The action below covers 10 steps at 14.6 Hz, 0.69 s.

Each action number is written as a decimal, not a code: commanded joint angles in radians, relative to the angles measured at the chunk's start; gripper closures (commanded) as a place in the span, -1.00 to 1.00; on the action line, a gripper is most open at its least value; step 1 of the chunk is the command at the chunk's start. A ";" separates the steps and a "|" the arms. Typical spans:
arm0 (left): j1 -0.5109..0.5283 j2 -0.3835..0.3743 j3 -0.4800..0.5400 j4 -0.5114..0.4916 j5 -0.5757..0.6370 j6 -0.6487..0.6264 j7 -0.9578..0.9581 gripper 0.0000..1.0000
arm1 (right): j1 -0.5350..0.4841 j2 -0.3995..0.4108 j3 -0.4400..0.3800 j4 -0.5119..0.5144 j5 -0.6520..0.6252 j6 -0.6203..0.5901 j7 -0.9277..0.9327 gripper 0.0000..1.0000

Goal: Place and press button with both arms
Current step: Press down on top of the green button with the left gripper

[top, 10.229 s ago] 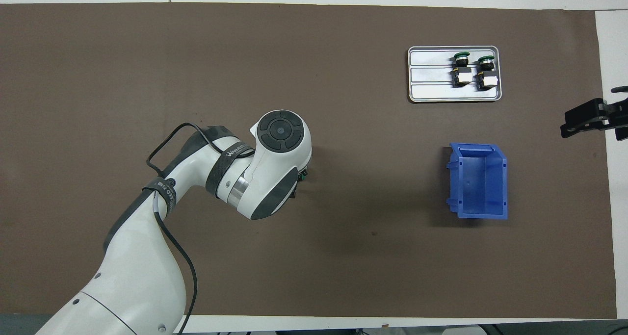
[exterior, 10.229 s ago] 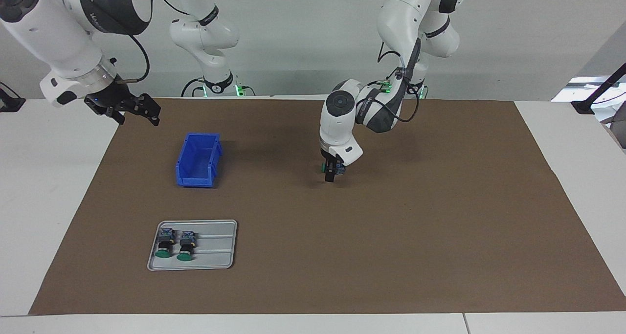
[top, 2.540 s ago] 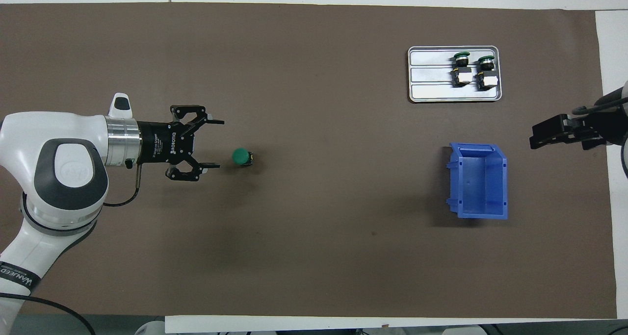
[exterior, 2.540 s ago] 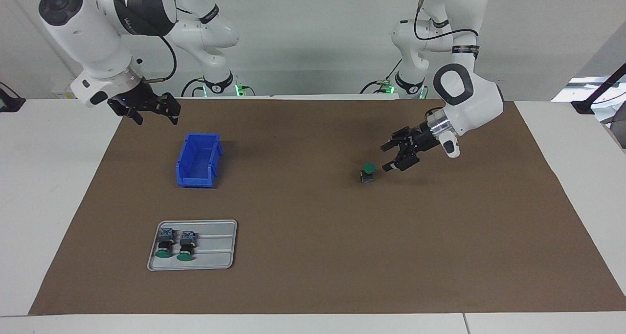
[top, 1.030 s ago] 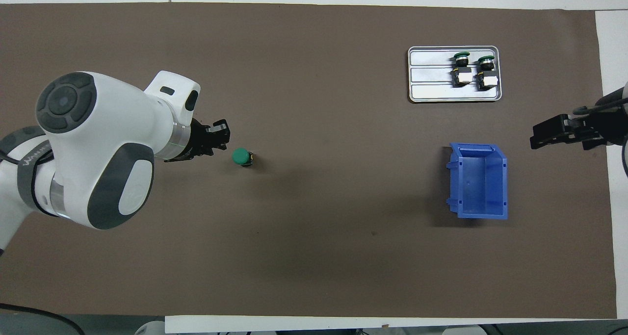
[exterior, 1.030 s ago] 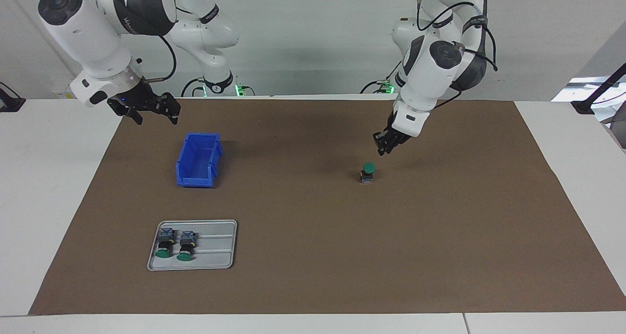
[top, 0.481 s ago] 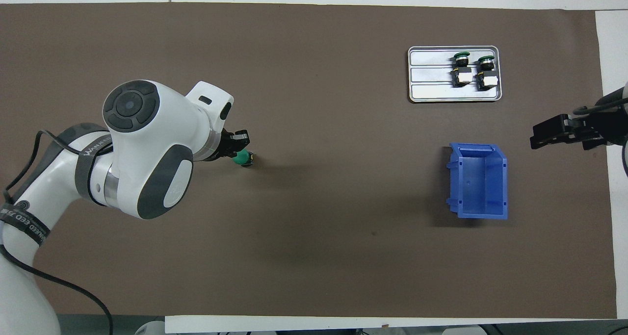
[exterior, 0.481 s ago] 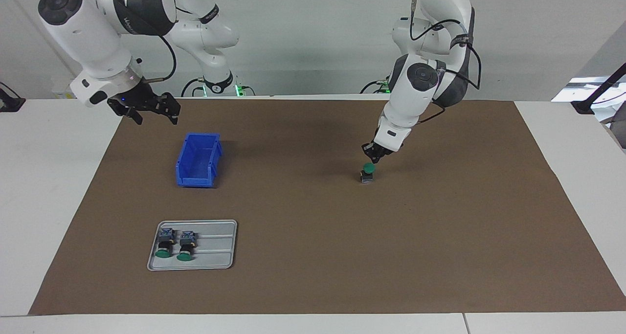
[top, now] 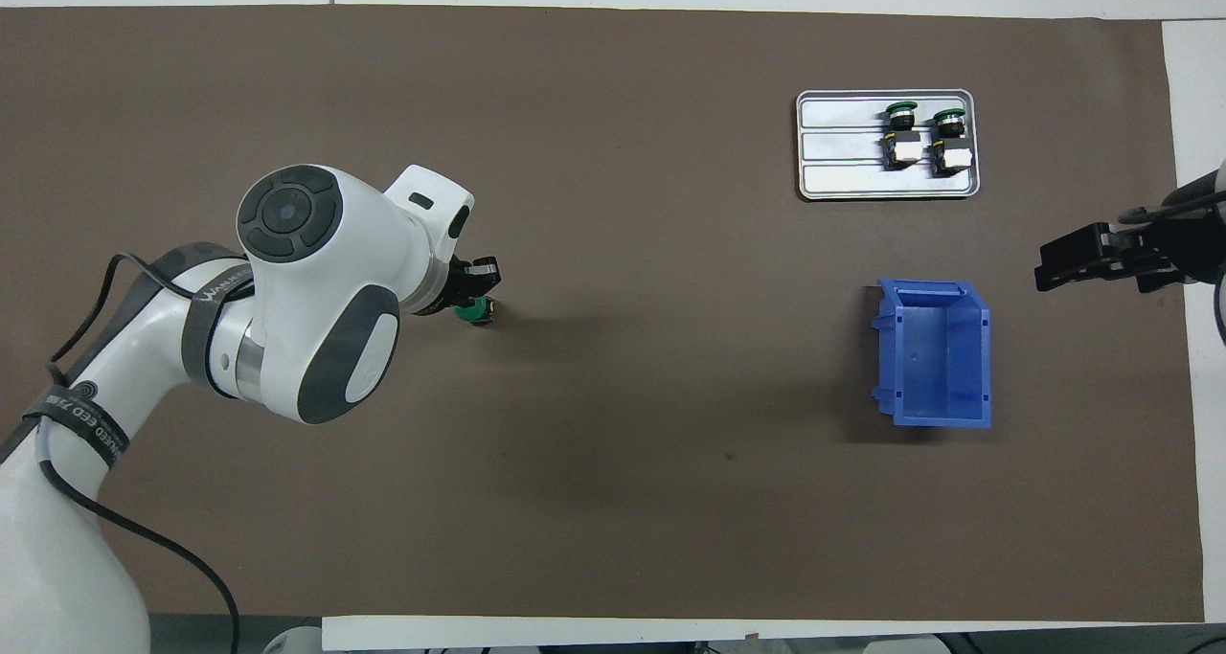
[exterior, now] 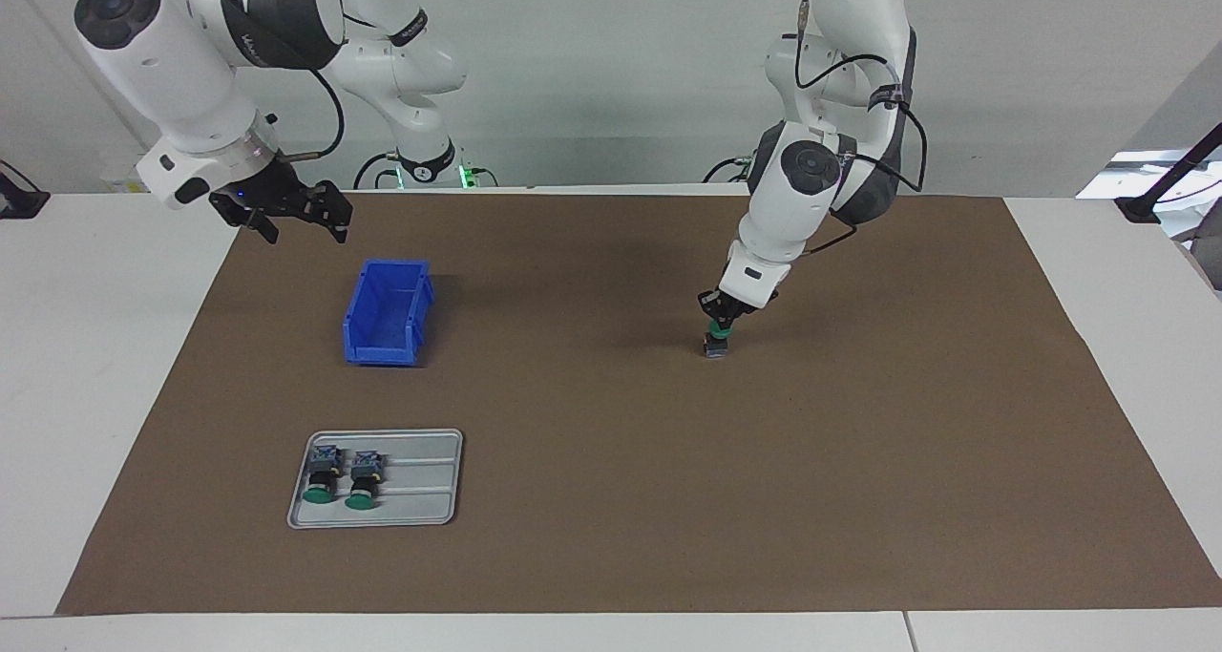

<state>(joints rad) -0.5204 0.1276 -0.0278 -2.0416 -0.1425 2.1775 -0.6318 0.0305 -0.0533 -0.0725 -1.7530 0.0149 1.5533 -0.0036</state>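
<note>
The button (exterior: 715, 346) stands upright on the brown mat, toward the left arm's end of the table, green cap up. My left gripper (exterior: 722, 324) points down with its fingers shut, and its tips rest on the cap. In the overhead view the left gripper (top: 471, 295) covers part of the button (top: 472, 314). My right gripper (exterior: 286, 215) is open and empty. It waits in the air over the mat's edge at the right arm's end, beside the blue bin, and also shows in the overhead view (top: 1101, 252).
An empty blue bin (exterior: 387, 310) (top: 934, 352) stands toward the right arm's end. Farther from the robots, a metal tray (exterior: 420, 488) (top: 843, 146) holds two more green-capped buttons (exterior: 320, 475) (exterior: 363, 477) lying on their sides.
My left gripper swung over from beside the button and came down onto its green cap. The button now stands upright, nearer the left arm's end than before. The right arm has moved a little farther in over the mat.
</note>
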 commanded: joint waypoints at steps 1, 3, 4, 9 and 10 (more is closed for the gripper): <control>-0.012 -0.006 0.009 -0.029 0.020 0.028 0.004 1.00 | -0.011 -0.017 0.003 -0.013 0.016 -0.009 -0.018 -0.97; -0.009 -0.005 0.009 -0.035 0.020 0.031 0.011 1.00 | -0.011 -0.017 0.005 -0.013 0.016 -0.009 -0.018 -0.97; -0.010 -0.005 0.009 -0.038 0.020 0.033 0.011 1.00 | -0.011 -0.017 0.005 -0.013 0.016 -0.009 -0.018 -0.97; -0.010 0.000 0.008 -0.078 0.020 0.090 0.015 1.00 | -0.011 -0.017 0.005 -0.013 0.016 -0.009 -0.018 -0.97; -0.012 0.001 0.008 -0.087 0.018 0.094 0.018 1.00 | -0.011 -0.017 0.005 -0.013 0.016 -0.009 -0.018 -0.97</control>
<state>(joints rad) -0.5203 0.1281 -0.0270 -2.0777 -0.1417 2.2219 -0.6269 0.0305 -0.0533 -0.0724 -1.7530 0.0149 1.5533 -0.0036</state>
